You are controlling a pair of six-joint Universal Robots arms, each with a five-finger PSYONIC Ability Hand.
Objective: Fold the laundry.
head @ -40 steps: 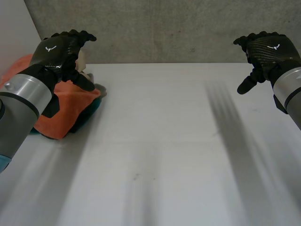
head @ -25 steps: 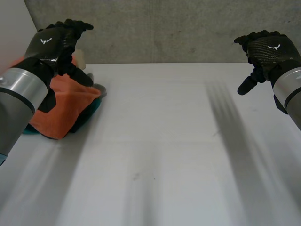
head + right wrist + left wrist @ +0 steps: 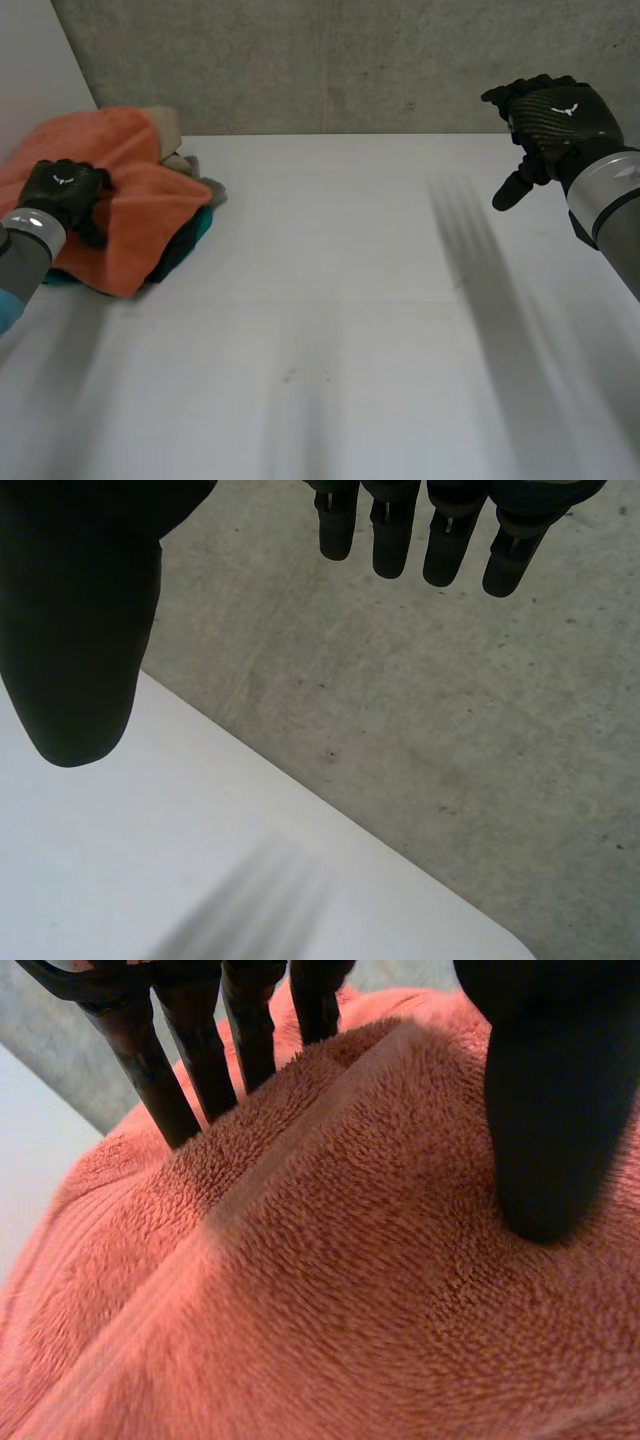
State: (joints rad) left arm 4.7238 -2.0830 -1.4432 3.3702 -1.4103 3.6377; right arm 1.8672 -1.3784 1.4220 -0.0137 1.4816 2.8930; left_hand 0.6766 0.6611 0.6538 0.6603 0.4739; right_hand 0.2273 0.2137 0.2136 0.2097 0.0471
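Since the orange towel (image 3: 140, 205) sits heaped over a teal cloth (image 3: 196, 236), with a beige one (image 3: 170, 128) just behind, at the far left of the table (image 3: 350, 300), I reckon the risk is the left hand (image 3: 62, 190) dragging the whole pile along, or catching only a shallow ridge that slips out on the lift. Its fingers (image 3: 160, 1070) are spread and poking into the terry, with the thumb (image 3: 545, 1130) resting on it well apart, so nothing's pinched yet. The right hand (image 3: 550, 110) hovers far right, fingers loose, holding nothing.
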